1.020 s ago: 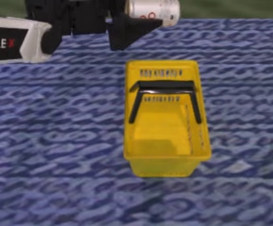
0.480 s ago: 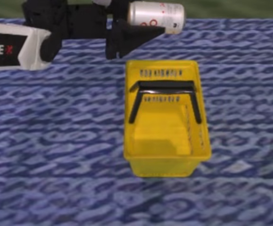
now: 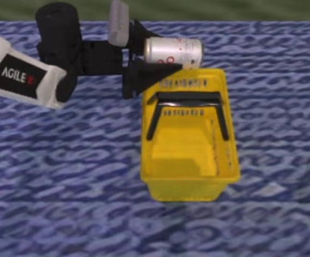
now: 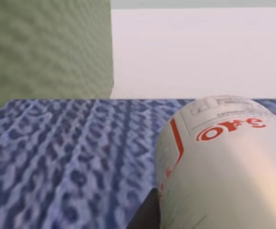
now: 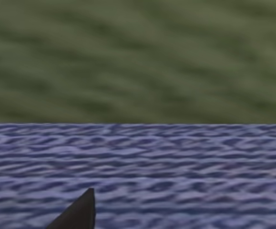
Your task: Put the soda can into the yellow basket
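The soda can [image 3: 177, 52], white-silver with red lettering, lies on its side in the air over the far rim of the yellow basket [image 3: 187, 190]. My left gripper [image 3: 163, 51] is shut on the can, reaching in from the left, its lower black finger overlapping the basket's far left corner. In the left wrist view the soda can [image 4: 223, 176] fills the near corner beside one dark finger [image 4: 149, 214]. The basket stands upright at the table's middle with its black handles [image 3: 187, 97] folded across the opening. My right arm is outside the top view.
A blue patterned cloth [image 3: 63, 176] covers the table all round the basket. A green backdrop [image 3: 224, 9] runs behind the far edge. The right wrist view holds only cloth, green backdrop and a dark sliver of the right gripper [image 5: 80, 214].
My left arm has swung toward the basket with the can in its grip. The can went from beyond the table's far edge to above the basket's far rim.
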